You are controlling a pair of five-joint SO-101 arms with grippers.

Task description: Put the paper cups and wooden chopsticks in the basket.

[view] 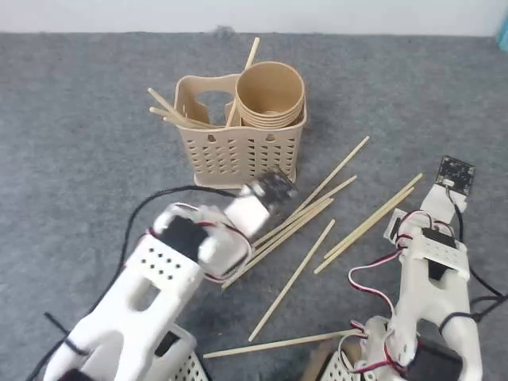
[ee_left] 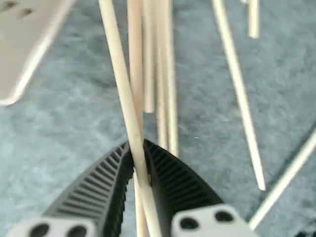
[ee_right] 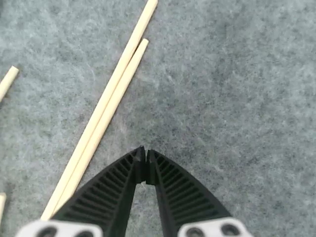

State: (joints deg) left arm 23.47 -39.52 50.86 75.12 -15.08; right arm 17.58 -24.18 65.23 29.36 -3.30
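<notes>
A beige slotted basket [view: 238, 151] stands at the back of the grey carpet. A stack of paper cups [view: 271, 95] sits in its right compartment and a few wooden chopsticks [view: 171, 111] lean in its left one. Several loose chopsticks [view: 305, 210] lie fanned out in front of the basket. My left gripper [ee_left: 138, 144] is shut on one chopstick [ee_left: 121, 74], just above a bundle of others [ee_left: 163, 74]. My right gripper [ee_right: 145, 150] is shut on nothing, low over the carpet beside a pair of chopsticks [ee_right: 106, 108].
The left arm [view: 167, 270] reaches in from the lower left and the right arm [view: 432, 262] stands at the lower right. More chopsticks lie between them [view: 294, 278] and near the front edge [view: 278, 344]. White perforated bases sit at the bottom edge.
</notes>
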